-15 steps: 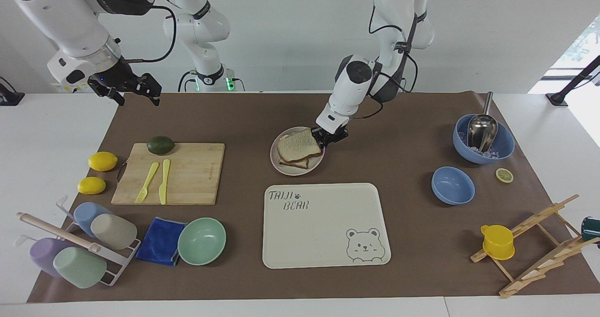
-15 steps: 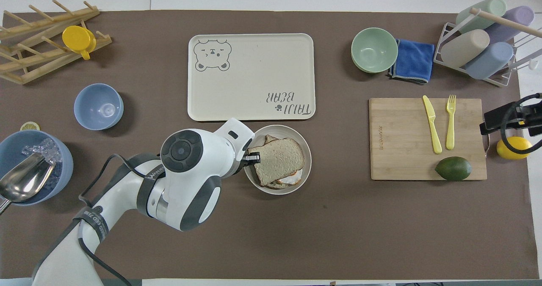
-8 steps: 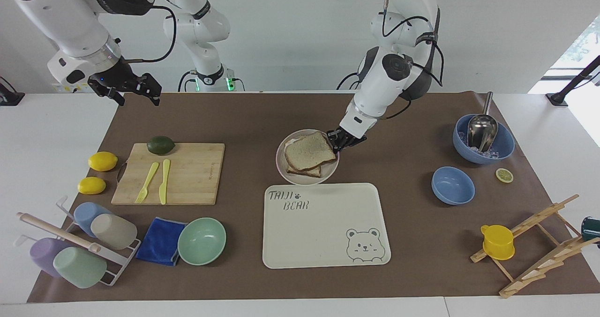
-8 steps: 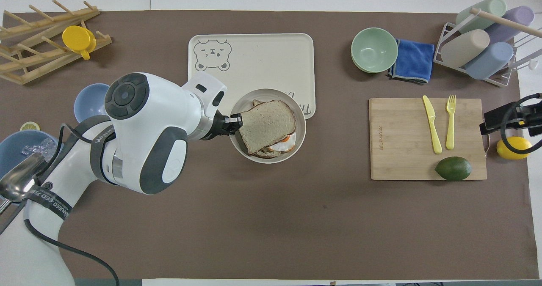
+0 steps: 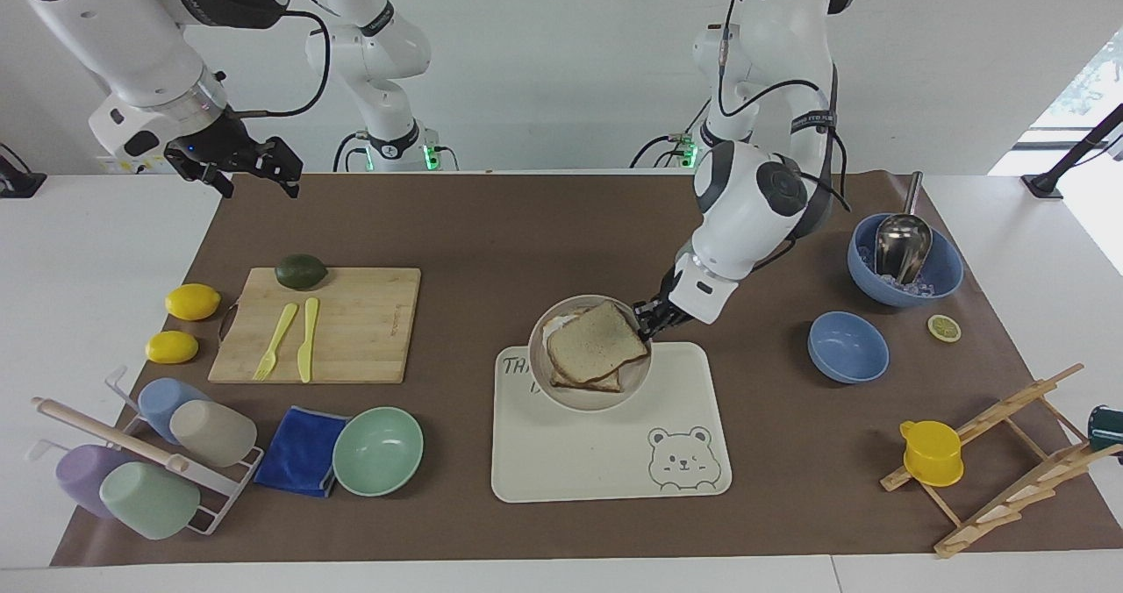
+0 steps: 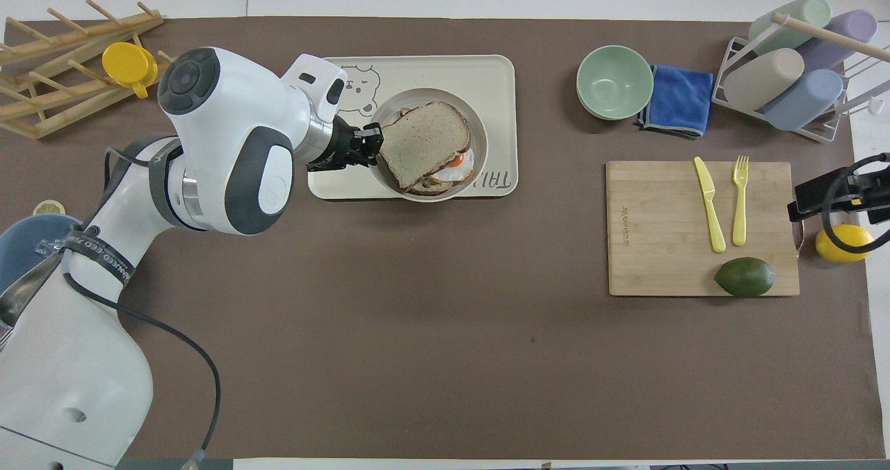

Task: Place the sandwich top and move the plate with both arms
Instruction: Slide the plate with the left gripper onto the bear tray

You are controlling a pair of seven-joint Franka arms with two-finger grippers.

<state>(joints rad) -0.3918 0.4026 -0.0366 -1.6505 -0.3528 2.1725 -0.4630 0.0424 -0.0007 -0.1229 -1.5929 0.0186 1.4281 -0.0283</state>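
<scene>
Now the sandwich top [image 5: 597,339] [image 6: 423,141] lies on the egg-topped slice in the plate [image 5: 572,393] [image 6: 480,151], which the left gripper [image 5: 652,320] [image 6: 363,147] pinches by the rim at about 9 o'clock in the overhead view, holding it over the bear-printed tray [image 5: 605,466] [image 6: 500,84]. Well apart, the right gripper [image 5: 254,172] waits with fingers spread above the table's edge at the right arm's end, at about 11 o'clock from the cutting board [image 5: 360,325] [image 6: 660,247] in the facing view.

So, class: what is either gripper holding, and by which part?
The left gripper holds the plate by its rim, at the left arm's end, over the tray. The right gripper holds nothing.
</scene>
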